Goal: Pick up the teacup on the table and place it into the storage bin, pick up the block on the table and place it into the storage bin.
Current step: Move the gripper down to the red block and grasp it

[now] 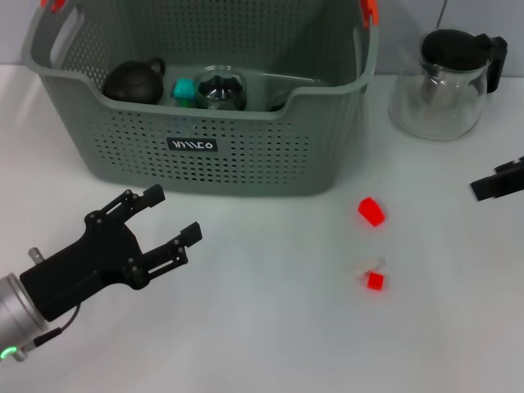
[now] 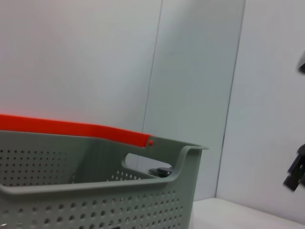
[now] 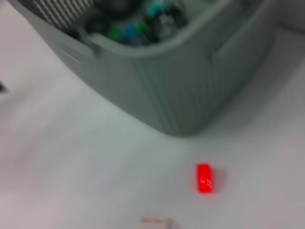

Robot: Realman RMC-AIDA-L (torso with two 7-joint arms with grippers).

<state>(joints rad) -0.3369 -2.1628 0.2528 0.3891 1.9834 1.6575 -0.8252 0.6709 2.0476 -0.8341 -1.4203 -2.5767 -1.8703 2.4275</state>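
The grey-green storage bin (image 1: 246, 155) stands at the back of the table and also shows in the left wrist view (image 2: 95, 200) and the right wrist view (image 3: 181, 86). A clear glass teacup (image 1: 219, 90) sits inside it, between a black teapot (image 1: 135, 80) and the bin's right side. One red block (image 1: 371, 211) lies on the table right of the bin, also seen as the red block (image 3: 204, 178). My left gripper (image 1: 175, 212) hovers open and empty in front of the bin's left half. Only part of my right gripper (image 1: 498, 182) shows, at the right edge.
A glass teapot with a black lid (image 1: 446, 82) stands at the back right. A smaller red block (image 1: 375, 281) and a beige block (image 1: 370, 264) lie nearer the front. A teal block (image 1: 185, 90) lies in the bin.
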